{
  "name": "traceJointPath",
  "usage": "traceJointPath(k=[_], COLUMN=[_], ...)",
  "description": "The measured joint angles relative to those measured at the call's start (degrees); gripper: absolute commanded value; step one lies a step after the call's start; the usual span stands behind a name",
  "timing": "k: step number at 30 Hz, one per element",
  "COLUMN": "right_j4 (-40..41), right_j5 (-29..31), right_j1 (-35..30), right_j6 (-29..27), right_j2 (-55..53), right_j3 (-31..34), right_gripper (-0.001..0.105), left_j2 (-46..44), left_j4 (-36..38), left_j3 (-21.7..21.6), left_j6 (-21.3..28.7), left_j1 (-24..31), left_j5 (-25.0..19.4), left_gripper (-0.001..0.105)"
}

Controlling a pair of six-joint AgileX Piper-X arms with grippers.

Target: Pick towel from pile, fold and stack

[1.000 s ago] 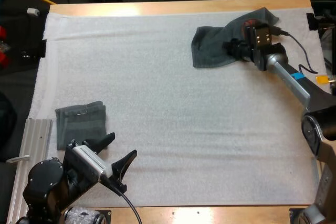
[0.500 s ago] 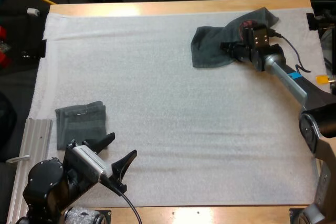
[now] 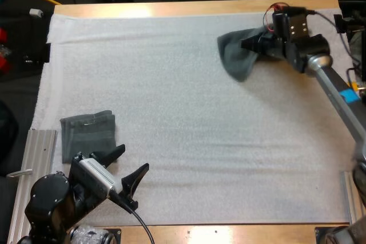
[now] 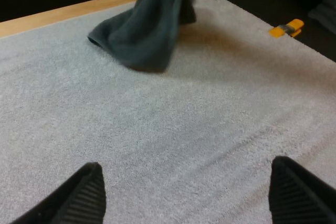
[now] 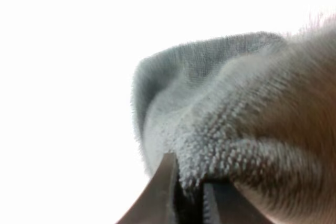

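Since a second ago the right gripper (image 3: 251, 44) has risen and swung toward the far edge of the table (image 3: 171, 8), taking the crumpled towel (image 3: 235, 56) with it. The cloth that lay spread flat is now gathered into a hanging, tapering bunch. In the right wrist view its two dark fingers (image 5: 164, 195) stand almost together with a thin fold of the towel (image 5: 236, 129) nipped between them. The pile there is looped and nubbly terry, grey-green, bulging into a soft rounded hump above the pinch. Outward from that grip the fabric falls in heavy folds to a blunt point that reaches down to the white mat (image 3: 189, 112). Whether the tip rests on the mat or hangs just above it I cannot tell. From the left wrist view the same towel (image 4: 144, 30) reads as a drooping dark sack with a shadow under it, near the mat's far corner. The left gripper (image 3: 127, 163) has not shifted, and its black fingers (image 4: 86, 195), ribbed on their inner faces, are spread wide with nothing between them, above bare mat at the near side. Just beside it, toward the mat's left edge, lies the folded towel (image 3: 87, 134), a flat squarish pad of the same dark grey-green cloth, well apart from the lifted one. The mat itself is a pale, fuzzy towel-like cloth with faint creases, covering most of the light wooden table.
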Motion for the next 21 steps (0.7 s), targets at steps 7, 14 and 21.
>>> traceJointPath(k=[7,14,21], right_j4=[9.15,18.04,27.03], right_j5=[1.29,2.85,3.69], right_j1=[3.38,9.22,15.31], right_j6=[-2.22,-2.25,-2.25], right_j2=[-12.5,-23.32,-31.03], right_j3=[0.0,0.0,-0.08], right_gripper=[0.0,0.0,0.0], left_j2=[0.0,0.0,0.0], left_j4=[0.0,0.3,9.62], left_j3=[0.0,0.0,0.0], left_j6=[0.0,0.0,0.0], left_j1=[0.0,0.0,0.0], left_j5=[0.0,0.51,7.04], left_gripper=[0.063,0.063,0.063])
